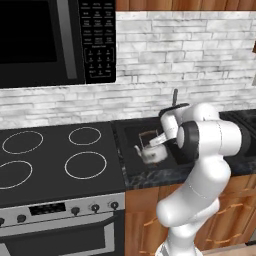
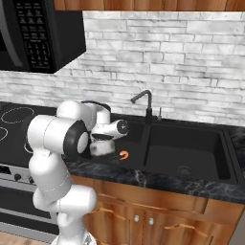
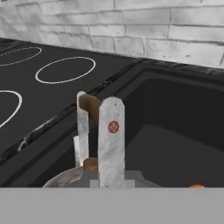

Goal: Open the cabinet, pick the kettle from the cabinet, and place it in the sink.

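Observation:
My gripper [image 3: 96,104] is shut on the thin arched handle [image 3: 89,105] of the silver kettle [image 3: 65,178], whose lid knob sits just below the fingers [image 3: 111,140]. The kettle [image 1: 149,153] hangs under the gripper [image 1: 156,144] in the left part of the matte-black sink [image 1: 131,136]. From the other side, the kettle [image 2: 100,149] is held at the left end of the sink [image 2: 191,146], below its rim. A strip of the reddish-brown wall cabinet [image 1: 175,4] runs along the top edge; its doors are out of view.
The black stovetop [image 1: 50,155] with ring burners lies left of the sink, under a black microwave [image 1: 50,40]. A dark faucet [image 2: 146,103] stands behind the basin. A small orange thing [image 2: 124,154] lies on the sink floor. Wooden lower cabinets [image 2: 143,215] run below.

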